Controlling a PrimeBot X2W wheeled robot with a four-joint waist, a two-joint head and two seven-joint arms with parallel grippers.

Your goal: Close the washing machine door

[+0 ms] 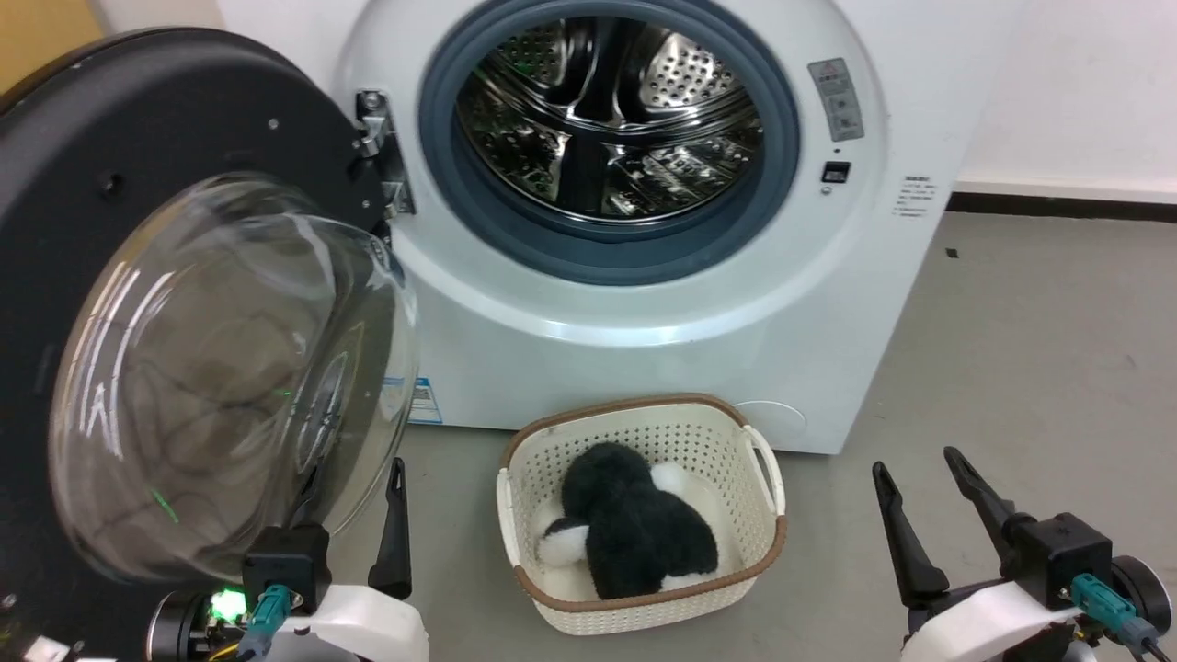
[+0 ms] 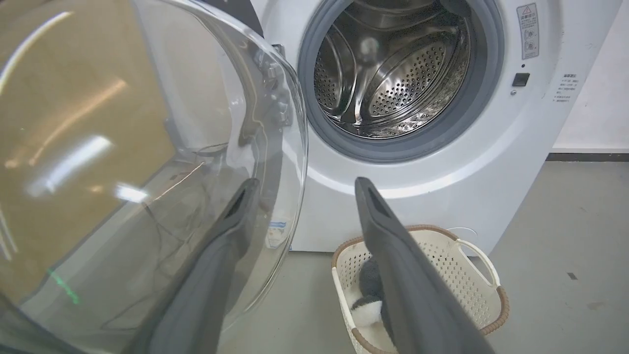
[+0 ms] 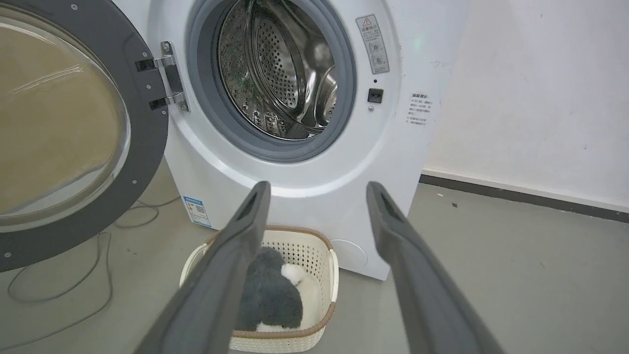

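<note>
Head view, leftmost: the washing machine door (image 1: 184,110) hangs wide open off its hinge (image 1: 372,133), far edge cut off. It looks rigid and weighty, the glass bowl (image 1: 230,368) slick, so I'd push the matte rim (image 1: 55,230). My left gripper (image 1: 354,496) gapes beside it, contact unclear; the washing machine (image 1: 644,303) stands centre; my right gripper (image 1: 915,478) is spread, empty.

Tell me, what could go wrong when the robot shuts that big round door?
The left gripper seems to have its fingers either side of the glass bowl edge on the washing machine door, so a push might slip or snag. The swinging door might also clip the basket before the washing machine.
</note>
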